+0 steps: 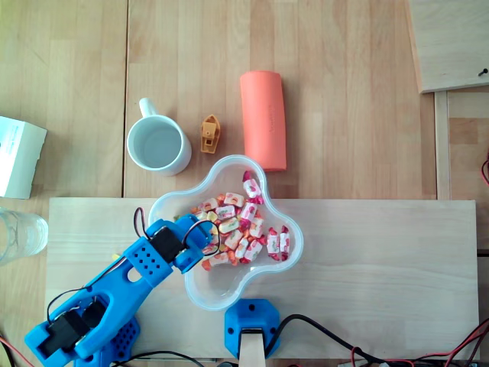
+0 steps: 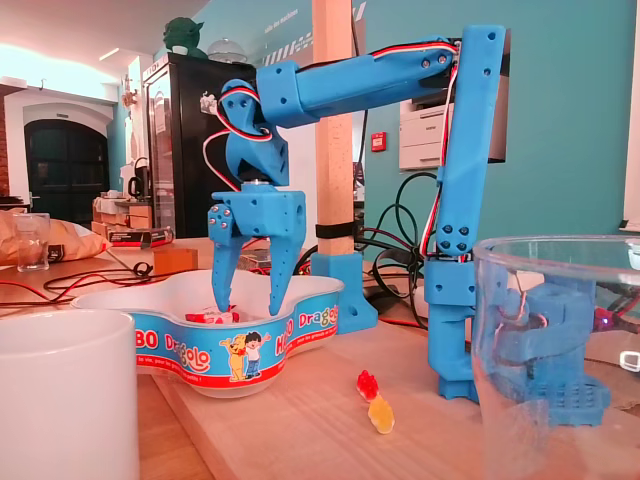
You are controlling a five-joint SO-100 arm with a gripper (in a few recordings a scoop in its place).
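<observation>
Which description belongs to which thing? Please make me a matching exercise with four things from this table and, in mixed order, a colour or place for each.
Things:
1. mug
2. roll
3. boat
4. gripper

Descriptions:
A. blue, fingers pointing down into the bowl
B. white, standing upright
C. salmon, lying on its side
D. small, orange, between mug and roll

Pairs: 1-B, 2-C, 3-D, 4-A
</observation>
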